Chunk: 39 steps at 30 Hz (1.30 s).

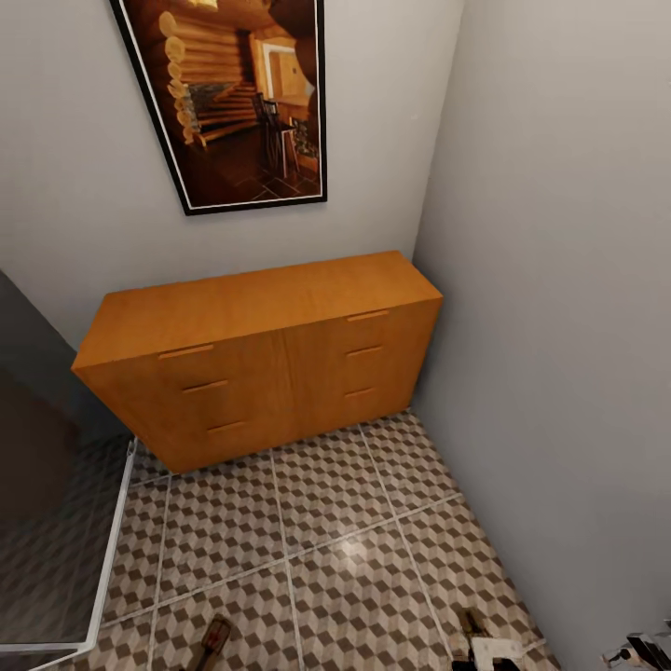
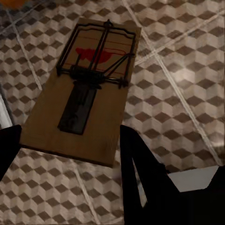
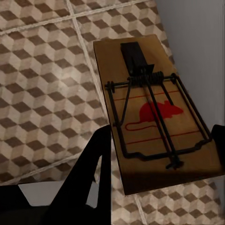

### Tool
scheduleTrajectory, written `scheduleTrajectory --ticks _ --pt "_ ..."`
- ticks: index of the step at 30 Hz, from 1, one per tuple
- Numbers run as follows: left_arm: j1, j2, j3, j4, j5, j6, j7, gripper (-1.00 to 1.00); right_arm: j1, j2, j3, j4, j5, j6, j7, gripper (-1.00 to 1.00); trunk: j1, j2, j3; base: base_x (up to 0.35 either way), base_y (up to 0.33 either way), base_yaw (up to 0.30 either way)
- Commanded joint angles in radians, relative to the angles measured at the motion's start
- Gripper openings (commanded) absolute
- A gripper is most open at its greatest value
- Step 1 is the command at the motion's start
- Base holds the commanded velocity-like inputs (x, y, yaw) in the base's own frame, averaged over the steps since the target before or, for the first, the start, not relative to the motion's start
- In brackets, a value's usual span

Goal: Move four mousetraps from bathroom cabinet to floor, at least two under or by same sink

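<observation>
Orange-brown wooden cabinet (image 1: pixel 261 359) sat closed; left gripper (image 2: pixel 70 145) and right gripper (image 3: pixel 161 154) each clamped a flat brown wooden mousetrap (image 2: pixel 84 89) (image 3: pixel 154 112) above the cube-patterned tile floor (image 1: pixel 354 550).

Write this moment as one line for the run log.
left gripper: shut on mousetrap | right gripper: shut on second mousetrap | cabinet: closed | both above bathroom floor

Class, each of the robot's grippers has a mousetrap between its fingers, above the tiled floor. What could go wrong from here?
1. The left gripper and right gripper each pinch only one end of the left mousetrap and right mousetrap, so a trap could tilt or slip.
2. The right mousetrap hangs close to the grey wall and might knock against it.
3. If the traps are dropped here by the cabinet, they may not lie next to the sink.
</observation>
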Motion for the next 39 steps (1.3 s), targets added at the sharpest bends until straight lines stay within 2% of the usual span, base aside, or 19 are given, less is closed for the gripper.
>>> scheduleTrajectory --ticks 1,3,7,10,15,28,39 --pt "0.002 -0.010 -0.009 0.069 0.002 -0.154 0.010 -1.00 -0.001 -0.007 0.009 -0.015 -0.008 0.008 -0.007 -1.00 0.000 -0.001 -0.001 0.000 0.000 0.000" --pt "0.005 -0.054 -0.002 0.212 0.003 -0.382 0.013 -1.00 -0.001 -0.014 0.008 -0.034 -0.010 0.016 -0.007 -1.00 0.000 -0.001 -0.001 0.000 0.000 0.000" --pt "0.007 -0.063 0.020 0.248 0.003 -0.463 0.014 -1.00 -0.001 -0.014 0.011 -0.033 -0.012 -0.020 0.013 -1.00 0.000 -0.001 -0.001 0.000 0.000 0.000" --pt "0.007 -0.066 0.033 0.253 0.003 -0.482 0.014 -1.00 -0.001 -0.012 0.012 -0.022 -0.012 -0.093 0.052 -1.00 0.000 -0.001 -0.001 0.000 0.000 0.000" --pt "0.008 -0.072 0.039 0.253 0.003 -0.491 0.016 -1.00 -0.001 -0.012 0.012 0.035 -0.012 -0.149 0.092 -1.00 0.000 -0.001 -0.001 0.000 0.000 0.000" --pt "0.008 -0.074 0.044 0.172 0.004 -0.491 0.020 -1.00 -0.001 -0.012 0.012 0.056 -0.011 -0.186 0.102 -1.00 0.000 -0.001 -0.001 0.000 0.000 0.000" --pt "0.008 -0.071 0.039 0.177 0.004 -0.488 0.021 -1.00 -0.001 -0.015 0.012 0.056 -0.010 -0.191 0.102 -1.00 0.000 -0.001 -0.001 0.000 0.000 0.000"
